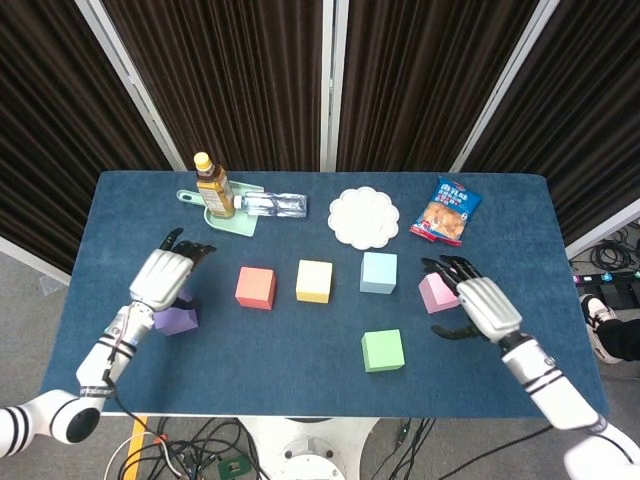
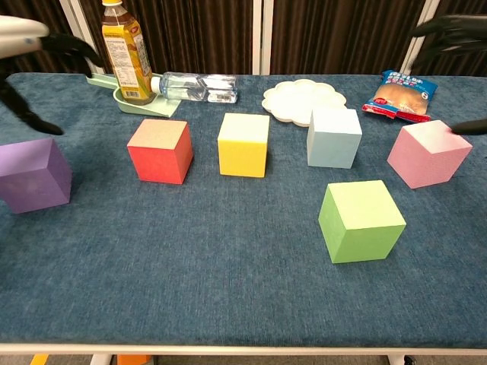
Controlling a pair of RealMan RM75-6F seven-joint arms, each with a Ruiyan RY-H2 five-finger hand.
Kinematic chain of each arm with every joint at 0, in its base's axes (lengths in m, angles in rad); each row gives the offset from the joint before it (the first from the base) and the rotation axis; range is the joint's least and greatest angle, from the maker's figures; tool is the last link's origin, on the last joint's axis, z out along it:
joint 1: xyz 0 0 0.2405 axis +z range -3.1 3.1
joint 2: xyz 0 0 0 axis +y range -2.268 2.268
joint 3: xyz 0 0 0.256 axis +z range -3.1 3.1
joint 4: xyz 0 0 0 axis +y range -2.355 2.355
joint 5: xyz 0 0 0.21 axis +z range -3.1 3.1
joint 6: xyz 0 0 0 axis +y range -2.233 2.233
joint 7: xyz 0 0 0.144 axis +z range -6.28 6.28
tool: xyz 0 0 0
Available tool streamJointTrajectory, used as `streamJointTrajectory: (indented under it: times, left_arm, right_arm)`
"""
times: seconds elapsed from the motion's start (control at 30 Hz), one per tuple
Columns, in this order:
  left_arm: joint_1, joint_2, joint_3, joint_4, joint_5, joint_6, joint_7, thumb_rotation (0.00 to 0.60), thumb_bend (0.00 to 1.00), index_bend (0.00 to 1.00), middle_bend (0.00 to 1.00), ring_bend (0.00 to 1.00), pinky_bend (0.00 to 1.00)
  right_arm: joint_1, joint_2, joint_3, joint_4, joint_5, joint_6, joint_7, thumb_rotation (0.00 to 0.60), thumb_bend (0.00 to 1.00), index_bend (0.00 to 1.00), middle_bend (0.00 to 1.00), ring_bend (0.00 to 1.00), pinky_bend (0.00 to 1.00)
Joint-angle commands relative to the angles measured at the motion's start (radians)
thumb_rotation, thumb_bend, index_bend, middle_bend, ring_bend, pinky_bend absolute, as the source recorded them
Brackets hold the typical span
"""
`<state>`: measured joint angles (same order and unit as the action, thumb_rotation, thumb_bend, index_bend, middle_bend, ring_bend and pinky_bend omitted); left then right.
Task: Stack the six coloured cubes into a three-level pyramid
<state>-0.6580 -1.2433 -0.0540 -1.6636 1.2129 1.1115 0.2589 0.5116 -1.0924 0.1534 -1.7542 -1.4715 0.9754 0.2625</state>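
Nothing is stacked yet: all six cubes sit singly on the blue table. Taking the yellow cube as the landmark, the red cube lies just to its left and the light blue cube just to its right, forming a loose row that could serve as a base level. The pink cube is further right, the green cube nearer the front and to the right, and the purple cube far left. The left hand hovers over the purple cube with fingers apart, holding nothing; the right hand hovers at the pink cube, fingers spread, gripping nothing. By my judgement every level remains to be built.
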Motion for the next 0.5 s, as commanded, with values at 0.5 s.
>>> streamJointTrajectory:
  times: [0.5]
  left_arm:
    - [0.098,0.076,0.023,-0.061,0.105,0.066,-0.062,0.600,0.00,0.18,0.22,0.20,0.05]
  right_arm:
    - [0.404,-0.382,0.124,0.187,0.564,-0.259,-0.400,0.600,0.02,0.00,0.14,0.00,0.00]
